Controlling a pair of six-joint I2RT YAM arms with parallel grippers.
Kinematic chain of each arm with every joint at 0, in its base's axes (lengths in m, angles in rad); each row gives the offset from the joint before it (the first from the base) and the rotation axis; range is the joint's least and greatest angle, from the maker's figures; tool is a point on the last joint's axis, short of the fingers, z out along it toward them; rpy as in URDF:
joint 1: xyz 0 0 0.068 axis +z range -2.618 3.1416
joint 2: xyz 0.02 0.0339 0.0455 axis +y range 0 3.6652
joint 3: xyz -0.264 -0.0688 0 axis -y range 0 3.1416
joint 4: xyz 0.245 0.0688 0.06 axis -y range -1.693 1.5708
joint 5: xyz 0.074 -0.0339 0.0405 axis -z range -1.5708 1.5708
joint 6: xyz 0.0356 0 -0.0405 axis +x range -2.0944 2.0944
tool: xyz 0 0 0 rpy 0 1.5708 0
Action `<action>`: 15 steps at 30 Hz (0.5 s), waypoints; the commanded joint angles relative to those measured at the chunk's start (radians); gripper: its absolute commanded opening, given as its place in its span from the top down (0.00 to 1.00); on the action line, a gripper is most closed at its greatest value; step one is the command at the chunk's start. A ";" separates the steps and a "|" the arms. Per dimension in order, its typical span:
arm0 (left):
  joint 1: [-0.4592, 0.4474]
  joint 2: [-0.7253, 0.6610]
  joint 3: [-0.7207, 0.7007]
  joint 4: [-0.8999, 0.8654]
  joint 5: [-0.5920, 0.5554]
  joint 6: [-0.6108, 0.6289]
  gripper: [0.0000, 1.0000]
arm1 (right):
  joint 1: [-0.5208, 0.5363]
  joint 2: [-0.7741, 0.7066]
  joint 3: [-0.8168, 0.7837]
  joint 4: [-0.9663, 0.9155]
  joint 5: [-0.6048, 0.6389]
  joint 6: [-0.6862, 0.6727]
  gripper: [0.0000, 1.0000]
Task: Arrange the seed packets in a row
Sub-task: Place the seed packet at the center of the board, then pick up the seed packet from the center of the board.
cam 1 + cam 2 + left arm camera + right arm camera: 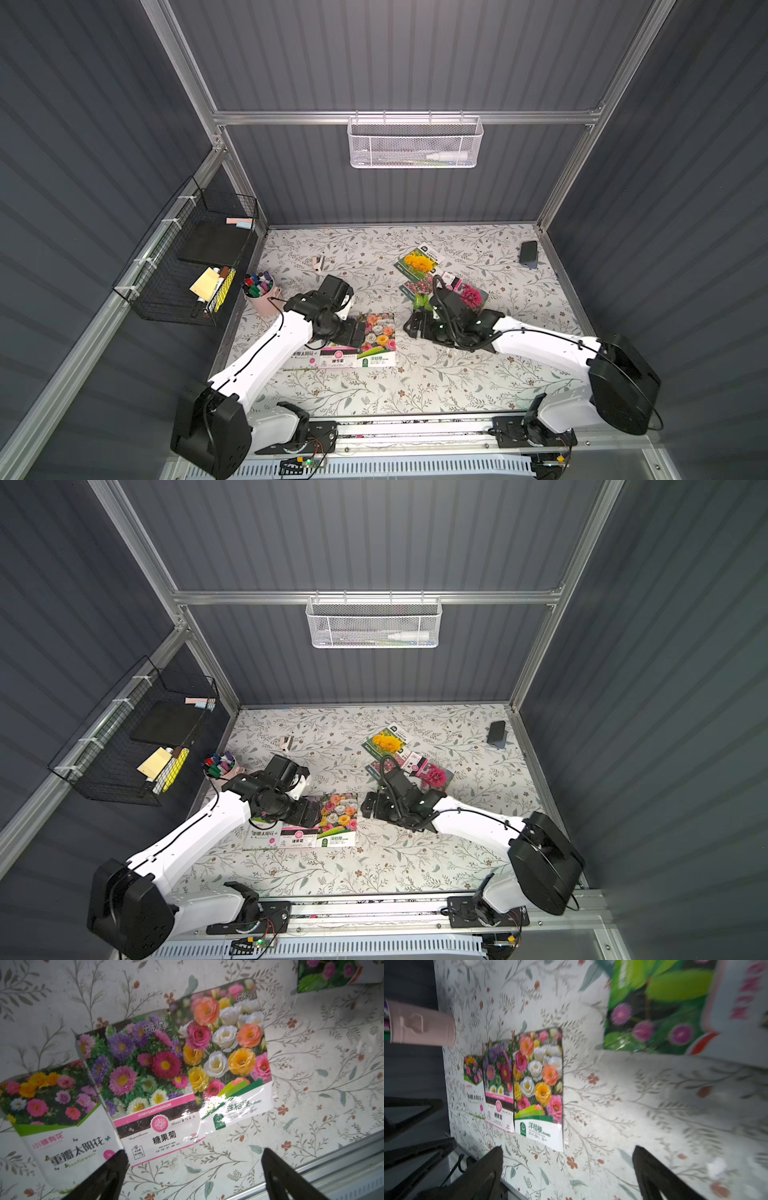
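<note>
Three packets lie side by side in a row (pixel 376 336) toward the tabletop's (pixel 457 374) front edge, long axes front to back; the loose pile (pixel 419 266) sits toward the back right. The right claw (pixel 567 1148), apart and empty, hangs between the row's right end and the pile, so it is probably the nearer. The left claw (pixel 194 1151), also apart, hovers over the row.

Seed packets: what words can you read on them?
"CHRYSANTHEMUM": pink band on the aster packet.
"糖果菊": same packet, on the white label below.
"重瓣太阳花": white label of the sunflowers packet.
"sunflowers": same packet, green script underneath.
"洋桔梗": white bottom label of the rose packet.
Too small or blurred to read: the fine print on all three, the pink words on the sunflowers packet, and everything on the piled packets.
</note>
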 commanded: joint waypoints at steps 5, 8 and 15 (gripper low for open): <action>0.007 0.292 0.202 0.243 0.285 -0.020 0.01 | -0.264 -0.076 -0.115 -0.030 -0.115 -0.072 0.01; 0.005 0.412 0.259 0.399 0.367 -0.030 0.01 | -0.336 -0.050 -0.140 0.021 -0.178 -0.071 0.01; -0.021 0.641 0.361 0.692 0.455 -0.192 0.00 | -0.437 0.054 -0.167 0.141 -0.303 -0.050 0.01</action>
